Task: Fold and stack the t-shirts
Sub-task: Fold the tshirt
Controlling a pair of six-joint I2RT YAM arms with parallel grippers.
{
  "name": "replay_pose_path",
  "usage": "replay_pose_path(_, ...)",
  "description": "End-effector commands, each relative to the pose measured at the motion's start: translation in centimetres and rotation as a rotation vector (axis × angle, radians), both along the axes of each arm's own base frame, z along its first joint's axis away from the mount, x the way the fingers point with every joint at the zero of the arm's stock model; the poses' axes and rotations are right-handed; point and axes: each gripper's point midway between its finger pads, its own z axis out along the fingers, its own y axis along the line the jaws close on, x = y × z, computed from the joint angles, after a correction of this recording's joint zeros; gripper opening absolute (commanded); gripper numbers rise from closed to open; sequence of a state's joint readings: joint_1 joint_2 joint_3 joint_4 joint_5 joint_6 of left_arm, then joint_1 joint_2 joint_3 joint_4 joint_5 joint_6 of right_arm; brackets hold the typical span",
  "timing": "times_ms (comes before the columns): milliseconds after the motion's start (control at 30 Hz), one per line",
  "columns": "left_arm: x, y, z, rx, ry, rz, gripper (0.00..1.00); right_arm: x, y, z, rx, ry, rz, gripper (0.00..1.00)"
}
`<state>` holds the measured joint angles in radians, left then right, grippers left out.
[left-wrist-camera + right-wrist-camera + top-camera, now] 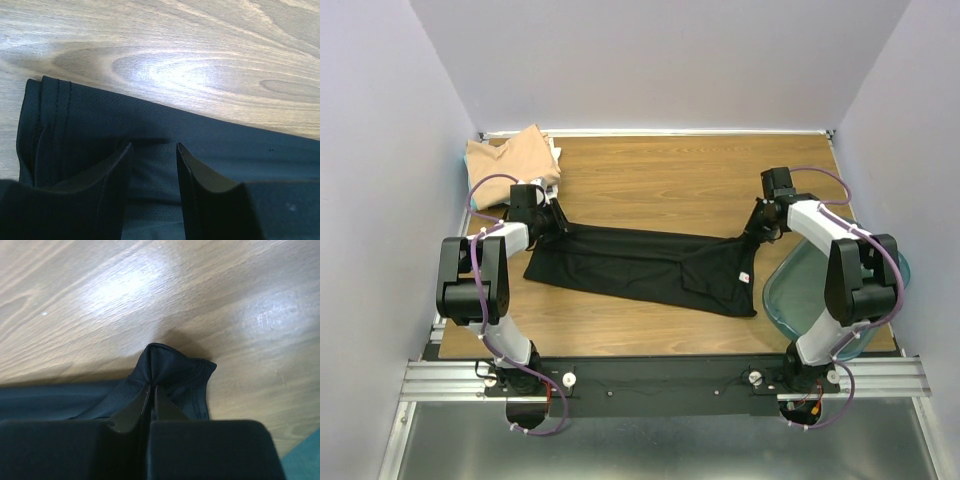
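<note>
- The teal bin [782, 292] sits nearest, at the bench's [650, 170] right front edge, partly under the right arm.
- The black shirt [640, 265] lies flat across the middle of the bench as a long, narrow band running left to right, with one end just beside the bin.
- The right fingers [129, 414] are pressed together on a bunched corner of the black shirt at its far right end. The cloth puckers up between them.
- The left fingers [112, 175] are spread over the stitched hem at the shirt's left end. Cloth lies under and between them, but they are not pinching it.
- The tan shirt [508, 160] rests folded in the far left corner, on top of pale cloth [553, 150] whose edge peeks out beside it.
- Progress, as I judge it: the tan shirt looks done and stacked. The black one is mid-fold (probably halved lengthwise already) and still needs shortening and moving to the pile.
- A small white tag [744, 275] shows on the black shirt, too small to read, and no other writing is visible.
</note>
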<state>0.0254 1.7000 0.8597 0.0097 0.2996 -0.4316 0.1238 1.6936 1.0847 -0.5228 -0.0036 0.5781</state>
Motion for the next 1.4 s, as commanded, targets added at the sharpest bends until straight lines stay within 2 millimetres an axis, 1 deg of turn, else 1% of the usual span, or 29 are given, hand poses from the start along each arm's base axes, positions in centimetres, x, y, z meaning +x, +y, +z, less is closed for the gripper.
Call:
replay_pose_path(0, -3.1, 1.8, -3.1, 0.066, 0.138, 0.052, 0.49, -0.6, -0.8, 1.3, -0.006, -0.028, -0.037, 0.10)
replay_pose_path(133, -3.1, 1.7, -3.2, 0.064, 0.141, 0.047, 0.49, -1.3, -1.5, 1.0, -0.029, -0.006, -0.045, 0.10)
replay_pose_path(267, -3.2, 1.8, -3.1, 0.066, 0.140, 0.046, 0.49, -1.6, -2.2, 1.0, -0.053, 0.001, -0.060, 0.12)
replay_pose_path(300, -3.3, 1.8, -3.1, 0.065, 0.140, 0.045, 0.49, -1.6, -2.4, 1.1, -0.058, 0.000, -0.062, 0.13)
replay_pose_path(367, -3.3, 1.6, -3.1, 0.058, 0.140, 0.040, 0.49, -1.7, -2.6, 1.3, -0.060, -0.003, -0.060, 0.23)
replay_pose_path(467, -3.4, 1.4, -3.0, 0.053, 0.136, 0.032, 0.49, -1.7, -2.3, 1.3, -0.044, 0.001, -0.047, 0.29)
replay_pose_path(533, -3.4, 1.3, -2.9, 0.050, 0.133, 0.029, 0.49, -1.4, -1.6, 1.8, -0.016, -0.015, -0.021, 0.33)
replay_pose_path(567, -3.4, 1.4, -2.8, 0.049, 0.130, 0.030, 0.49, -1.4, -1.7, 2.0, -0.020, -0.020, -0.012, 0.35)
replay_pose_path(633, -3.5, 1.3, -2.9, 0.048, 0.131, 0.027, 0.49, -0.9, -0.2, 2.6, 0.049, -0.050, 0.041, 0.39)
replay_pose_path(700, -3.6, 1.2, -2.9, 0.046, 0.131, 0.025, 0.49, -0.5, 0.5, 3.2, 0.080, -0.078, 0.081, 0.46)
replay_pose_path(733, -3.7, 1.2, -3.0, 0.044, 0.134, 0.024, 0.49, -0.2, 0.6, 3.2, 0.084, -0.079, 0.094, 0.51)
replay_pose_path(767, -3.7, 1.1, -3.0, 0.044, 0.134, 0.023, 0.49, -0.1, 0.8, 3.4, 0.091, -0.086, 0.099, 0.52)
replay_pose_path(833, -3.8, 1.2, -3.1, 0.044, 0.135, 0.022, 0.49, 0.1, 1.2, 2.8, 0.110, -0.073, 0.114, 0.55)
replay_pose_path(933, -3.8, 1.2, -3.0, 0.045, 0.132, 0.021, 0.49, 0.4, 1.5, 1.8, 0.123, -0.051, 0.122, 0.55)
replay_pose_path(1000, -3.9, 1.2, -3.0, 0.046, 0.131, 0.020, 0.49, 0.7, 1.5, 1.5, 0.124, -0.045, 0.117, 0.53)
replay_pose_path(1033, -3.8, 1.1, -2.9, 0.044, 0.129, 0.020, 0.49, 0.6, 1.5, 0.9, 0.123, -0.030, 0.117, 0.53)
replay_pose_path(1200, -4.0, 1.1, -2.9, 0.045, 0.131, 0.019, 0.49, 1.1, 1.5, -0.1, 0.118, -0.015, 0.134, 0.47)
replay_pose_path(1333, -4.2, 1.2, -3.0, 0.049, 0.136, 0.021, 0.49, 1.5, 1.5, -0.3, 0.112, -0.018, 0.133, 0.38)
replay_pose_path(1367, -4.2, 1.2, -3.0, 0.049, 0.134, 0.021, 0.49, 1.6, 1.5, -0.2, 0.112, -0.022, 0.133, 0.31)
